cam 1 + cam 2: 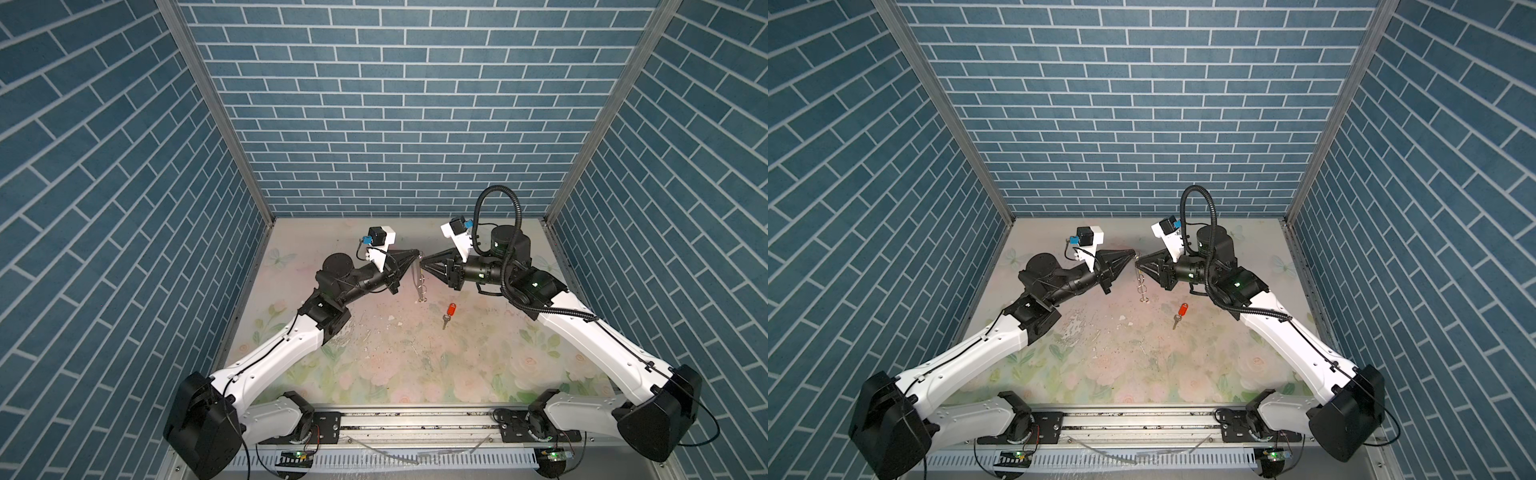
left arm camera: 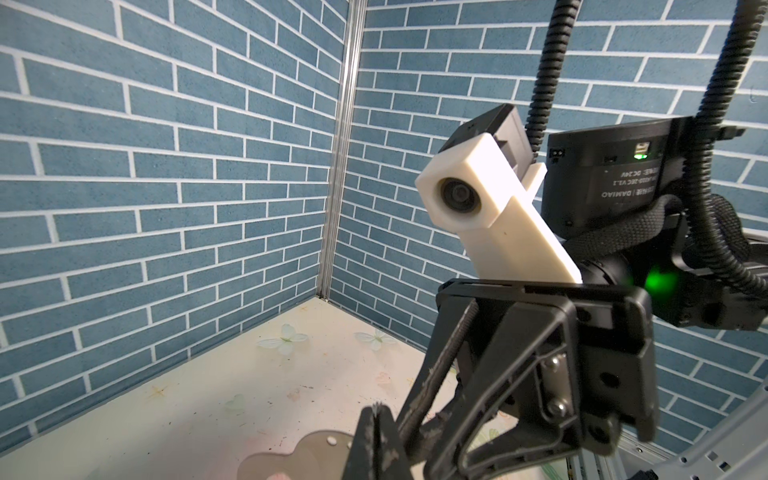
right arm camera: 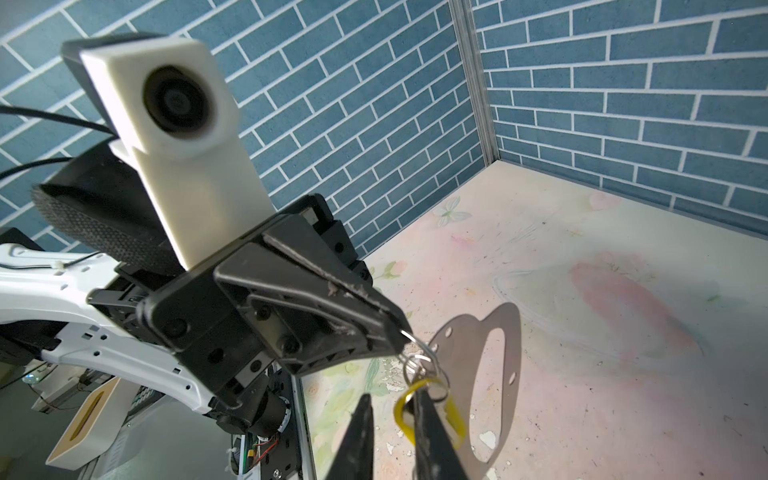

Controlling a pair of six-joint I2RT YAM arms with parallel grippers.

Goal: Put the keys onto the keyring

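Observation:
The keyring [image 3: 419, 360] hangs from my left gripper [image 3: 401, 332], which is shut on its top silver ring. Its flat oval loop looks grey behind the rings. In both top views it dangles edge-on [image 1: 419, 282] [image 1: 1140, 286] between the two gripper tips, above the table. The yellow-tagged key [image 3: 451, 415] hangs at the rings, partly hidden behind one finger [image 3: 432, 440] of my right gripper [image 3: 392, 392]. That gripper's jaws stand slightly apart with nothing between them. The red-tagged key [image 1: 449, 313] [image 1: 1179, 313] lies flat on the table, right of the keyring.
The floral table mat [image 1: 374, 365] is scuffed and speckled. Blue brick walls close in the back and both sides. Both arms reach inward, with tips nearly touching [image 1: 419, 257]. A metal rail [image 1: 415, 419] runs along the front edge.

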